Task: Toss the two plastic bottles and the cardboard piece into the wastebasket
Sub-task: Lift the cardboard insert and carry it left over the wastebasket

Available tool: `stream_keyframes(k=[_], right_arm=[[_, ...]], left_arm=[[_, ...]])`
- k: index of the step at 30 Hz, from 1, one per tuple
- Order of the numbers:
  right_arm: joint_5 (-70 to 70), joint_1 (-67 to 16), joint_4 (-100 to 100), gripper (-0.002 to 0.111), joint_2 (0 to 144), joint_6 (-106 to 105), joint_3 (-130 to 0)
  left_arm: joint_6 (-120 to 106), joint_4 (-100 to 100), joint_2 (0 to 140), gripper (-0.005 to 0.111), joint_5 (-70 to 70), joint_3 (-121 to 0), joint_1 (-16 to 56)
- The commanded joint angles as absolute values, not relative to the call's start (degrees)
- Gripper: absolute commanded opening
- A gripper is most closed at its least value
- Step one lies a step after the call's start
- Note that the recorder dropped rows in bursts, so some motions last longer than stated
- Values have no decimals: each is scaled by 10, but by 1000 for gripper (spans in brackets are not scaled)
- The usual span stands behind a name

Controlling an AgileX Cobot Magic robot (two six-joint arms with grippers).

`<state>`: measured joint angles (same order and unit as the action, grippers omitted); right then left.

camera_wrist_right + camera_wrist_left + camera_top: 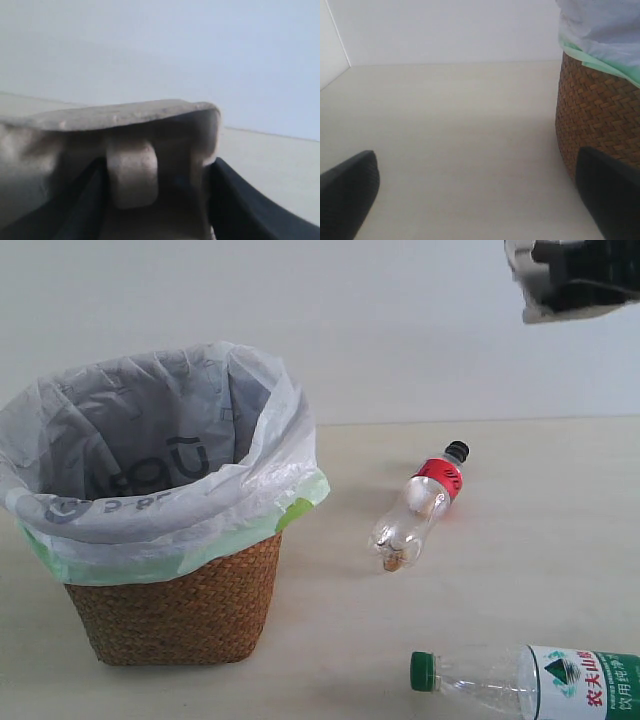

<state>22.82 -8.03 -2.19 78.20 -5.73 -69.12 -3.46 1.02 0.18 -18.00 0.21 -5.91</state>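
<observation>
1. Exterior view: the wastebasket point(180, 610) is standing on the left of the worktop point(500, 590), its white bag point(150, 430) folding out over the rim. The small bottle point(415, 510) is lying on its side near mid-worktop, apart from the basket, with its black cap pointing toward the far wall. The larger bottle point(530, 682) is lying at the near right edge, green cap pointing left and its body running out of frame. The right tool point(590, 275) is hanging high in the top right corner, well above the worktop, carrying the cardboard piece point(530, 295).
2. Left wrist view: the left tool point(475, 180) is sitting low over bare worktop with its black fingers point(347, 195) spread wide and gripping nothing. The wicker wall of the wastebasket is showing just beside one finger.
3. Right wrist view: the right tool is clamping the cardboard piece between its two dark fingers point(250, 205). The raised edge and a block-like bump are facing the camera, with worktop and wall showing behind.
</observation>
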Motion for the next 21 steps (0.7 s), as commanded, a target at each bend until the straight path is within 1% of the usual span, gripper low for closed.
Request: stream_keyframes(k=[1,5,10,13,17,21], right_arm=[[210,-80,-111,0,767,-58,-693],[209,-123,-186,0,772,-100,-694],[195,-223,-194,0,801,-110,-718],[209,-264,-191,0,830,-110,-745],[247,-273,-177,0,863,-109,-778],[288,-273,-46,0,873,-37,-797]], left_arm=[[-30,10,0,108,-176,0,-61],[-30,10,0,108,-176,0,-61],[-30,10,0,108,-176,0,-61],[-30,10,0,108,-176,0,-61],[-30,10,0,108,-176,0,-61],[-30,10,0,108,-176,0,-61]])
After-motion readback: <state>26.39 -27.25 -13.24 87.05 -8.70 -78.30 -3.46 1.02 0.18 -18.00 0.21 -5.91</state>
